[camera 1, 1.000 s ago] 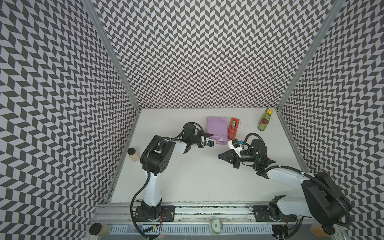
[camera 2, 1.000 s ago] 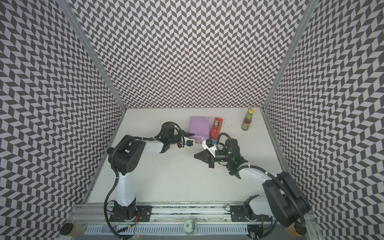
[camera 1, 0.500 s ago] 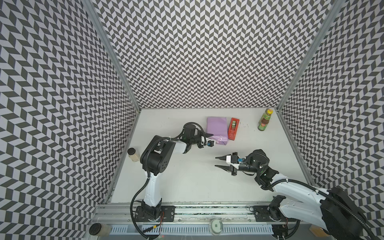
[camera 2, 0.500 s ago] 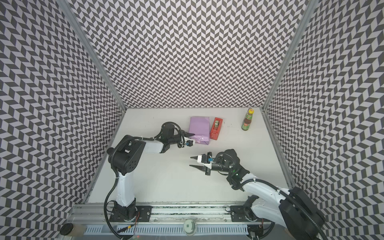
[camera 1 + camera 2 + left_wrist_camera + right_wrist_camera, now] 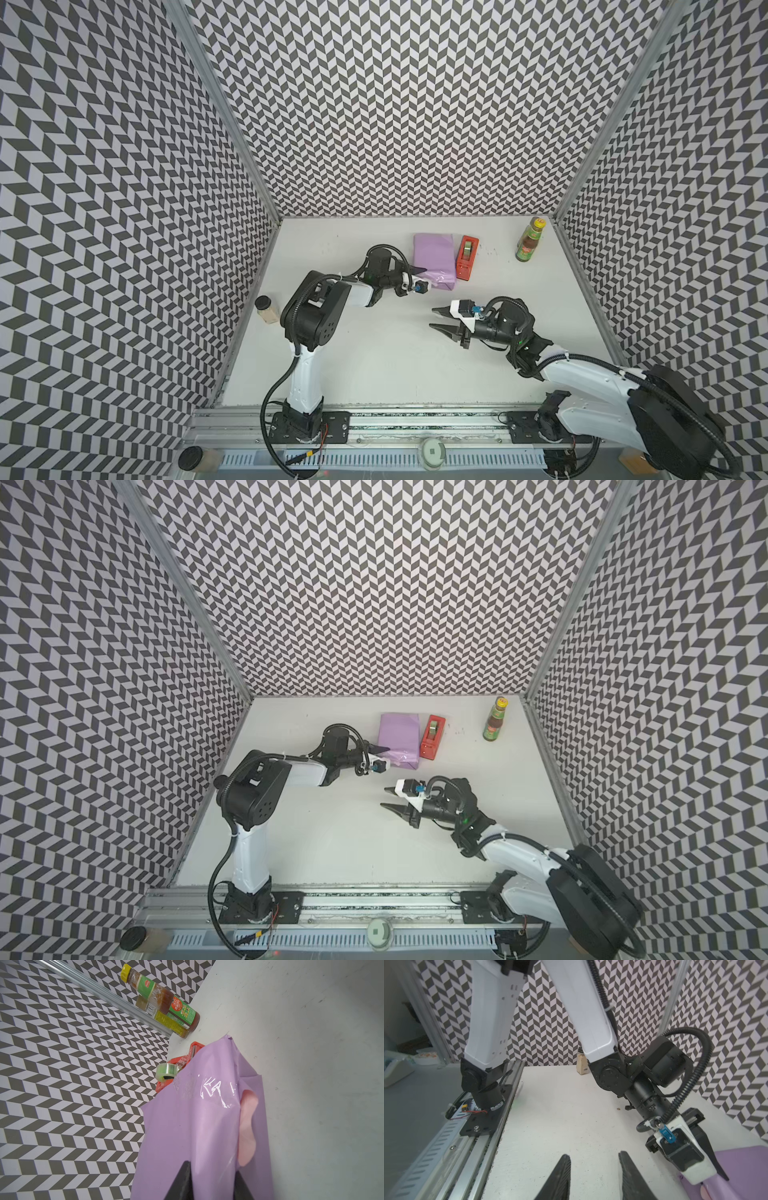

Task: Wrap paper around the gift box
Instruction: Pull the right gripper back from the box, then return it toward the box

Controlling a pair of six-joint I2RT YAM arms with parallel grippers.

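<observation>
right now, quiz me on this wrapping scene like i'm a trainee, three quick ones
1. True or false: the right gripper holds something.
2. Which lies right beside the paper? a) sauce bottle b) red tape dispenser c) jar
3. Which gripper is shut on the paper?
Key: 1 false, its jaws stand open and empty; 2 b; 3 the left gripper.

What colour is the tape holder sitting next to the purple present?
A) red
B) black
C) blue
A: the tape holder beside the purple paper is bright red in both top views.
</observation>
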